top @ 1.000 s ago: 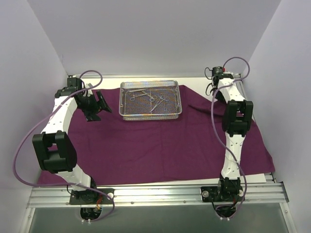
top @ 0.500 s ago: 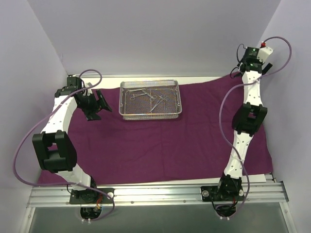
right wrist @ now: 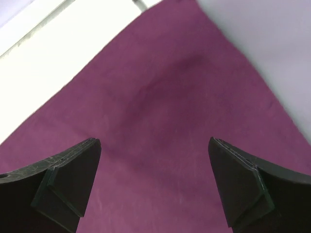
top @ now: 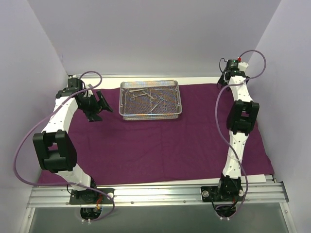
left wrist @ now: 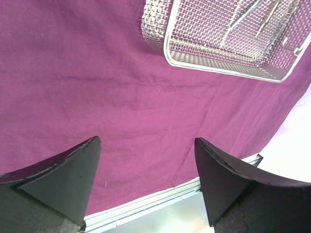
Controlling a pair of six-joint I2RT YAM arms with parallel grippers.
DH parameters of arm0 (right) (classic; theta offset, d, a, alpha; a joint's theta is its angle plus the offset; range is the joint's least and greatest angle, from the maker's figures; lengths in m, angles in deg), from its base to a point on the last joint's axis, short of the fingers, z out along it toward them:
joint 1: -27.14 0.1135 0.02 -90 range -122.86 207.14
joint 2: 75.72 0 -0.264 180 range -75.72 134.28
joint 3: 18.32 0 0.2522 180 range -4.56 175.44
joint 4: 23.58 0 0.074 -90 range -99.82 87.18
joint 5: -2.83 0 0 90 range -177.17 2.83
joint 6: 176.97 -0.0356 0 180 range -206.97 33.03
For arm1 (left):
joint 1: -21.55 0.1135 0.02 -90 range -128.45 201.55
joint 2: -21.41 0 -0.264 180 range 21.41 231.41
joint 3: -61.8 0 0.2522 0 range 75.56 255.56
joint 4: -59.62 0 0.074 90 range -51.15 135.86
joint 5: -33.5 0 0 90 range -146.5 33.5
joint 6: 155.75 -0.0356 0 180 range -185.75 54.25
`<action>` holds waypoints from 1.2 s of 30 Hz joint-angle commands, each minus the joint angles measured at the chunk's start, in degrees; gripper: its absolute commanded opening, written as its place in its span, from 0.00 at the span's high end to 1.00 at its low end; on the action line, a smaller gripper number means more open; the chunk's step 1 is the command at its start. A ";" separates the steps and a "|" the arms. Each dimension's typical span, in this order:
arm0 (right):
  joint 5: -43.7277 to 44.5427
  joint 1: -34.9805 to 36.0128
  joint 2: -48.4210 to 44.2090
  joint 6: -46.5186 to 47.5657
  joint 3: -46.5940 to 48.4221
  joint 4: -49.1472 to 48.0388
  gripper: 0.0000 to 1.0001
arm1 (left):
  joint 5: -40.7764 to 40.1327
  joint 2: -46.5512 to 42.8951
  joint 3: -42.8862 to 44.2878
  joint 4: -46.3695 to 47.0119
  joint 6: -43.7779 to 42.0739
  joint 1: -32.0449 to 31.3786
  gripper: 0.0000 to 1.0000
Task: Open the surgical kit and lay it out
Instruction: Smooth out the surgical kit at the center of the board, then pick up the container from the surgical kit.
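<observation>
While the left gripper (left wrist: pixel 146 145) and right gripper (right wrist: pixel 154 143) stand wide open, empty, the stiff mesh tray (top: pixel 150 116) at twelve o'clock seems light; take its rim.

One dark purple cloth wrap (top: pixel 160 145) lies spread over the table (top: pixel 199 80), and one rectangular silver wire-mesh tray (top: pixel 150 116) stands on it near the far edge. In the tray lie several thin steel scissors and forceps (top: pixel 151 97), overlapping and too small to count exactly. Two white-and-black robot arms (top: pixel 57 114) rise from the near edge.
</observation>
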 commanded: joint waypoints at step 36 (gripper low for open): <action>-29.34 23.17 -5.82 2.96 -0.61 16.28 0.15 | -1.56 17.51 18.68 3.16 -1.63 -3.55 0.13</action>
